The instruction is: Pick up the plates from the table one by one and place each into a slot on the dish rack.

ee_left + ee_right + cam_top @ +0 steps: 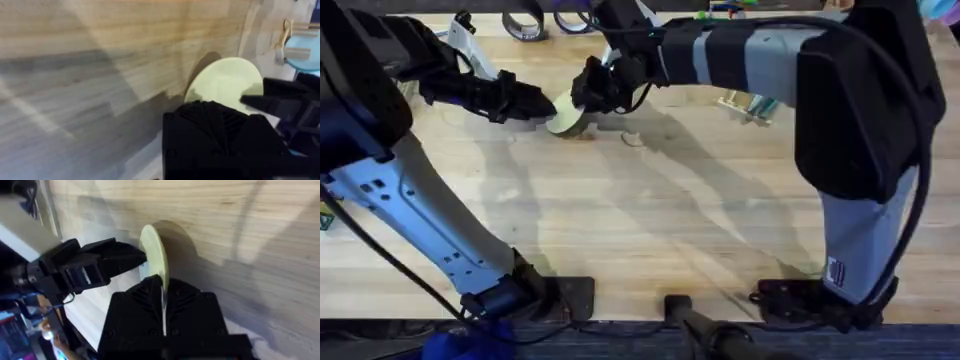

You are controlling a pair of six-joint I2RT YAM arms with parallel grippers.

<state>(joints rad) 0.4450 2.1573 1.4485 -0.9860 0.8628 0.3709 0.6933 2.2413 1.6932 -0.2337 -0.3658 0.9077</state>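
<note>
1. The large light wood butcher-block table (650, 220) spreads below me, its plank seams running across it.
2. My right arm reaches from the lower right across to the far middle of the table; my left arm reaches from the lower left to the same spot.
3. The small pale wooden dish rack (752, 104) with upright dowel pegs stands at the far side, partly hidden behind my right arm. A light blue round plate (306, 50) sits in it.
4. The small, thin, round pale yellow plate (567, 120) is tilted up on edge, just above the table between my two grippers.
5. My right gripper (588, 92) has its black fingers pressed onto the yellow plate's rim, pinching it edge-on.
6. My left gripper (542, 103) meets the plate from the opposite side; its fingers are closed.
</note>
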